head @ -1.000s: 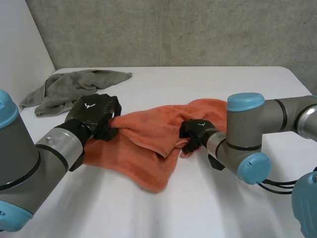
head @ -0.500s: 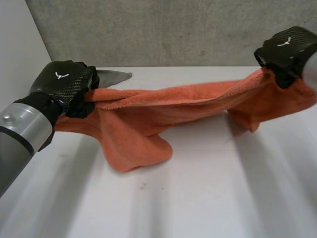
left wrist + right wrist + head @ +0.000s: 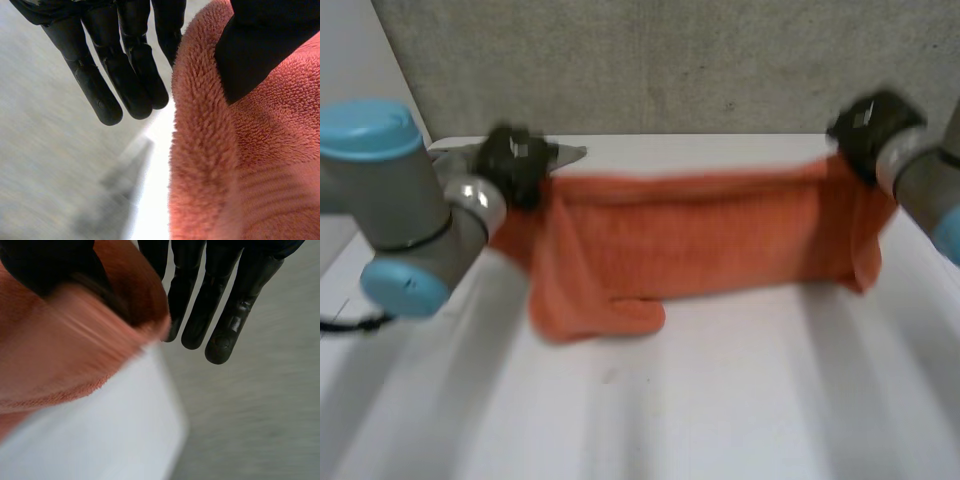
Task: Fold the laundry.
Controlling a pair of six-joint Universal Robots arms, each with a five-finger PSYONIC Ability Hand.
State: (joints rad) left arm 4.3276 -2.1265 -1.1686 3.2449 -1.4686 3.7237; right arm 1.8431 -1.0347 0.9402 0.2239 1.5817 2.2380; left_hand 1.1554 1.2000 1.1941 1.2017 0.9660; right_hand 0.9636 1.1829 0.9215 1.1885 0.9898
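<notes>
Towel (image 3: 690,235) hangs btwn my L hand (image 3: 515,160) & R hand (image 3: 868,128), each pinching a top corner. Best: top edge taut & level, lower evenly onto table (image 3: 740,400).

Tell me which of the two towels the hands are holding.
The orange towel: it hangs stretched between the left hand and the right hand, each pinching an upper corner. The grey towel lies on the table beyond the left hand.
</notes>
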